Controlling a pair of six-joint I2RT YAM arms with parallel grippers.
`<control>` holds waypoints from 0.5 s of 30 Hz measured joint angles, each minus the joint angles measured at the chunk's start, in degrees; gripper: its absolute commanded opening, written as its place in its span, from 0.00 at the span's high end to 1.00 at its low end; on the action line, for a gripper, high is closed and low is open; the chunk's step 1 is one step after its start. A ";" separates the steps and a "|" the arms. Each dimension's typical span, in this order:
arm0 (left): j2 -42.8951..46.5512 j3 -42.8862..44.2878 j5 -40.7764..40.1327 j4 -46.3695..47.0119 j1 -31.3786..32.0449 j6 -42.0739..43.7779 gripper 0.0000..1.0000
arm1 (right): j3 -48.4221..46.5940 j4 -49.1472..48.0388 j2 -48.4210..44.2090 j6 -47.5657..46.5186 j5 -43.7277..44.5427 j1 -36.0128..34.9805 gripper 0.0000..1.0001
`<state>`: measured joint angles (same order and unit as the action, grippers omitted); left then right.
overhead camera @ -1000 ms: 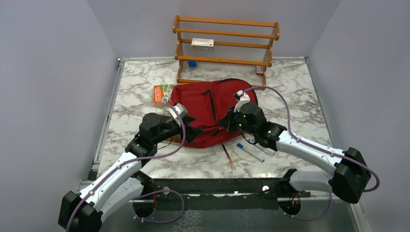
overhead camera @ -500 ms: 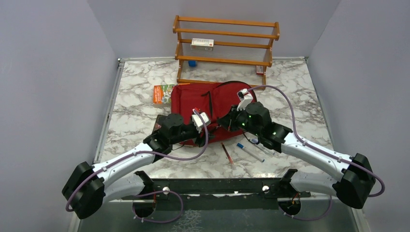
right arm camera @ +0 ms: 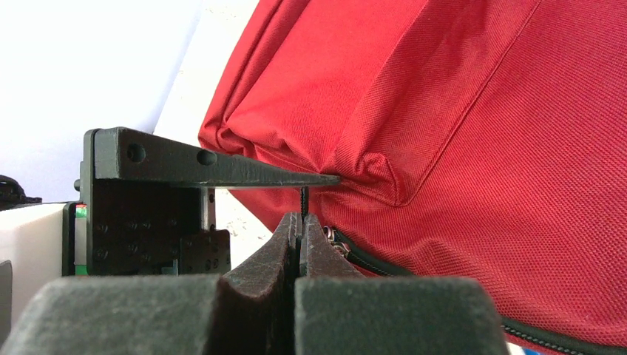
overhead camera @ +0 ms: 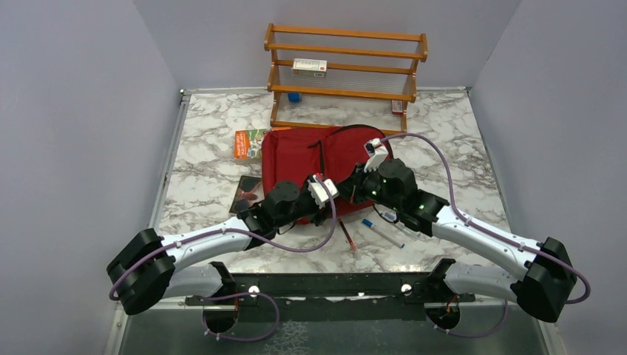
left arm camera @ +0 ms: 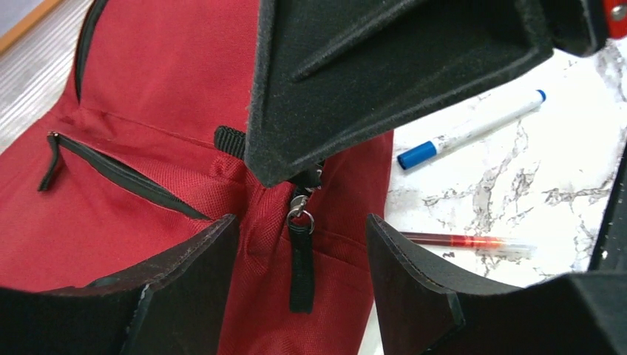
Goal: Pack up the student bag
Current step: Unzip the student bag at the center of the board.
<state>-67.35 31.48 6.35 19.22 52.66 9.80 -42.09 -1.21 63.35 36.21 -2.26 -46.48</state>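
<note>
Marble-patterned tabletop (overhead camera: 214, 140) carries everything, and the work is at the near edge of the student bag (overhead camera: 310, 159). The left gripper (left arm camera: 302, 220) has its jaws apart, one finger on each side of the black zipper pull (left arm camera: 299, 259) and not closed on it. Just above, the right gripper (right arm camera: 299, 218) is pressed together, and a thin black strip of the bag's zip trim seems nipped between its tips. The bag lies flat mid-table, in front of a wooden rack (overhead camera: 344, 70). A blue-capped marker (left arm camera: 473, 126) and a red pen (left arm camera: 458, 241) lie on the marble just beside its near right corner. An orange book (overhead camera: 249, 143) lies off its left side.

This looks like the reach for the pull. The left gripper should next close on the pull and draw it along the track while the right keeps the fabric taut.
</note>
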 measured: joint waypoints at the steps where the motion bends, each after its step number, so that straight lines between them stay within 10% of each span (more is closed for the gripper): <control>1: -0.20 0.00 -0.94 0.42 0.28 0.42 0.37 | 0.00 0.00 0.00 0.02 -0.11 0.00 1.00; 15: -2.78 -1.25 -6.03 5.81 1.16 0.07 1.00 | 1.07 1.05 -0.61 1.46 0.37 0.00 0.99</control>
<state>-70.13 30.24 0.32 25.04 53.82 9.87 -41.01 -0.16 62.74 37.67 -1.89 -46.48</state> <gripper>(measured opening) 0.153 0.012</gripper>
